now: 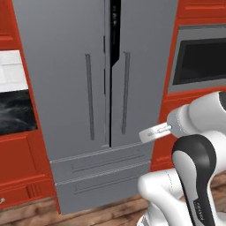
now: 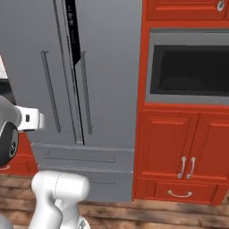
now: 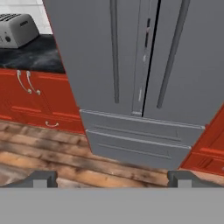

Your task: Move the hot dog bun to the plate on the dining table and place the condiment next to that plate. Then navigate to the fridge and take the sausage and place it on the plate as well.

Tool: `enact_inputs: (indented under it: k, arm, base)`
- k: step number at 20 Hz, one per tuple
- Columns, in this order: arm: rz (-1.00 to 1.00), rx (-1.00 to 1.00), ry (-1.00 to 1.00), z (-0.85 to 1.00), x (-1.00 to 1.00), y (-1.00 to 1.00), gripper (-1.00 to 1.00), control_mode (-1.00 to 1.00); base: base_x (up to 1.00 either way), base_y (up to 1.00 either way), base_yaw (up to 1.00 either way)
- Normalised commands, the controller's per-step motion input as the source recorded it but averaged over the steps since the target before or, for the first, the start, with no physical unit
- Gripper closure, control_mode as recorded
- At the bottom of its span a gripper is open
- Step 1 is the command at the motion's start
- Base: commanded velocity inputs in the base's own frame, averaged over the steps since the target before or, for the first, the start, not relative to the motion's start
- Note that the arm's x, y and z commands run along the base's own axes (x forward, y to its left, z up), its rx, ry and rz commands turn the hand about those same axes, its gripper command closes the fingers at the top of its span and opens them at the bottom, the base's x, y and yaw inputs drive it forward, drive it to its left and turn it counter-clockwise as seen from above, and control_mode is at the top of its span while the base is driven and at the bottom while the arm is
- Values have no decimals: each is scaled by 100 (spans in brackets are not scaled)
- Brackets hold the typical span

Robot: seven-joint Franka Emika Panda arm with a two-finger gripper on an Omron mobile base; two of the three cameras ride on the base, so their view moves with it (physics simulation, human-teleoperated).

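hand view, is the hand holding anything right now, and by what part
Nothing is held: the hand is open and empty, facing the closed fridge.

Tall grey fridge (image 1: 79, 101), right door shut, 2 thin vertical handles, 2 bottom drawers.

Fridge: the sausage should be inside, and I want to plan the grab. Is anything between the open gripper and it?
Yes. The fridge doors stand between them: the left door looks shut and the right one does too, with a black panel at the top. The gripper is open, empty and short of the handles. No sausage is visible.
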Motion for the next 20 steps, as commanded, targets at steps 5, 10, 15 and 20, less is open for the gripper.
enact_inputs:
  k: [5,10,15,20]
  arm:
    - [0,0,0,0,0,0,-100,100]
    - [0,0,0,0,0,0,-100,100]
    - [0,0,0,0,0,0,-100,100]
    - [0,0,0,0,0,0,-100,100]
  base:
    - [12,60,-29]
    - [30,21,6]
    - [22,-7,27]
    - [0,-25,2]
